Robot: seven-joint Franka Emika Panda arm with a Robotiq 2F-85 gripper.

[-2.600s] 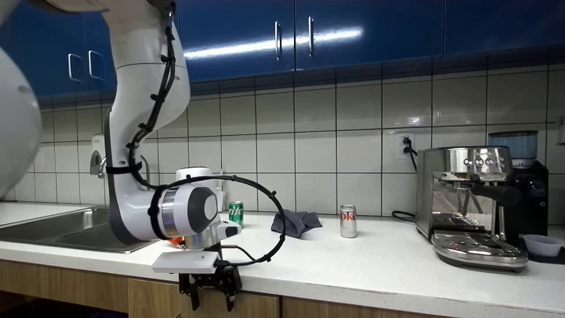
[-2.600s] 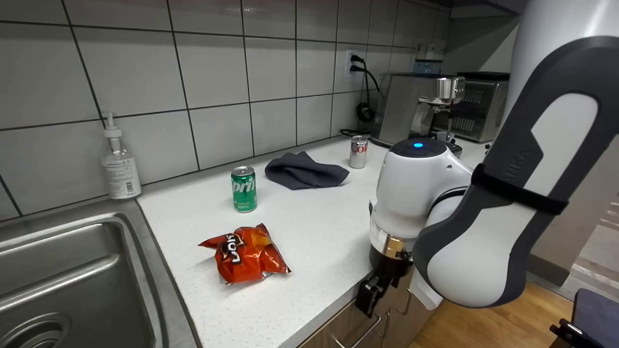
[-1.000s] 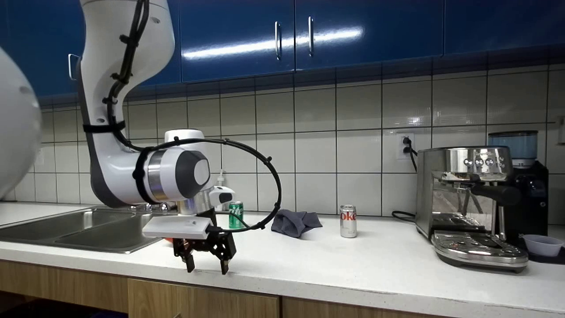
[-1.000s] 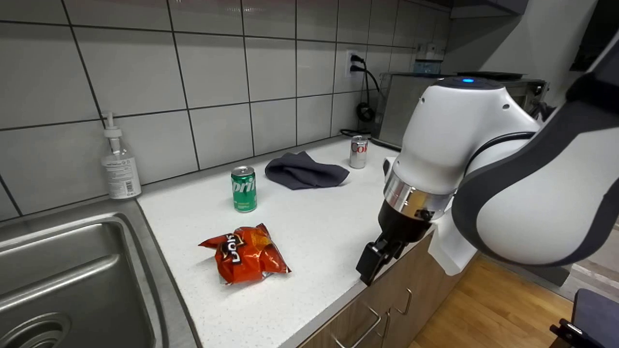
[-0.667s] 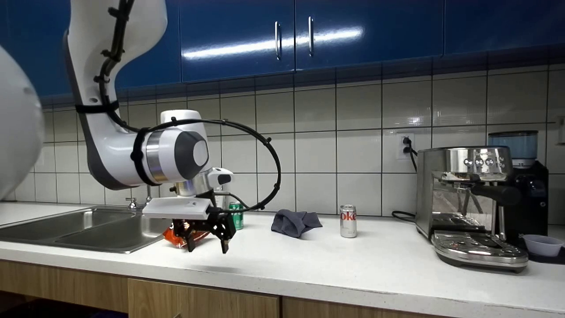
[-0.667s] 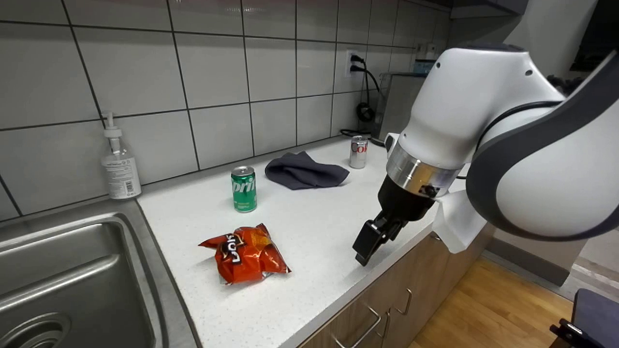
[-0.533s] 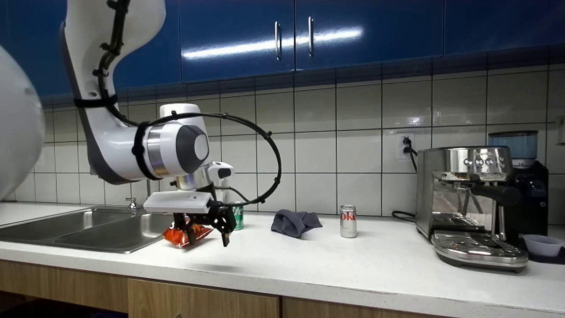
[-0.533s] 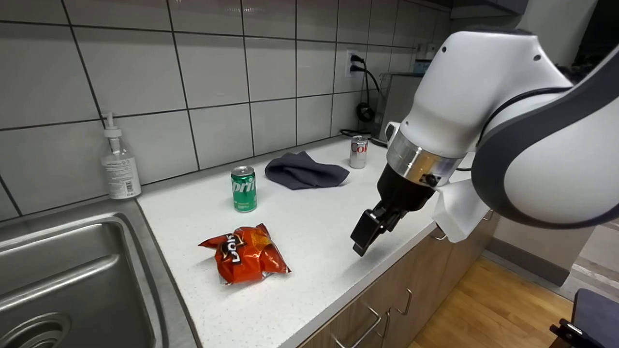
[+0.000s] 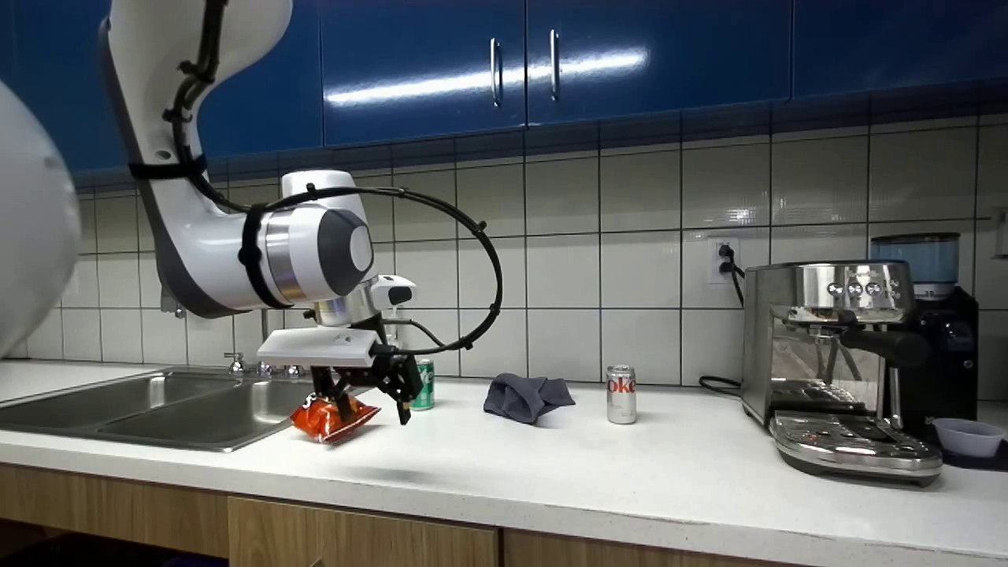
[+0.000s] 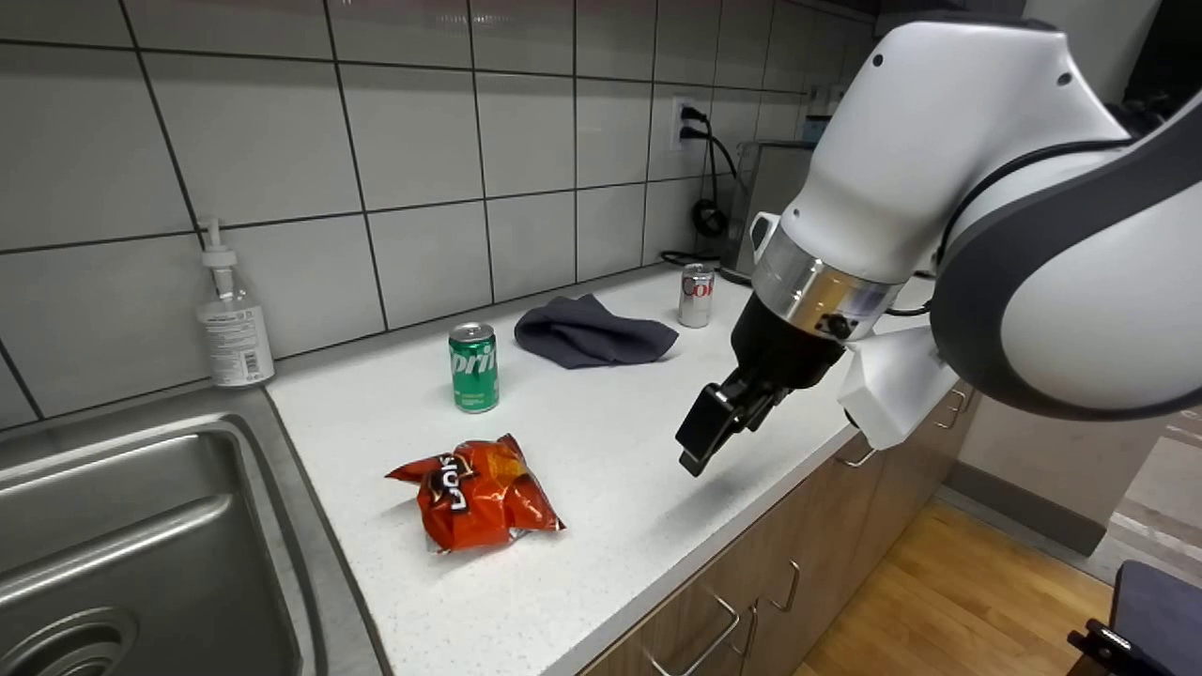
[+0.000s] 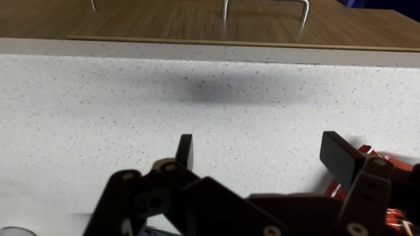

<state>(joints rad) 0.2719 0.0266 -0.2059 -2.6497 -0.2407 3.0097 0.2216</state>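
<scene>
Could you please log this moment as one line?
Gripper open, empty, above countertop | Doritos bag on countertop, untouched | Sprite can upright | dark gray cloth crumpled | silver Coke can upright

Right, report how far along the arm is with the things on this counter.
Done: nothing looks finished; the red chip bag, green can, dark cloth and silver can all rest on the counter.
In hand: no grip; the gripper hangs open above the counter, apart from the red chip bag.
Left: probably all the handling, as the open jaws hold nothing.
</scene>
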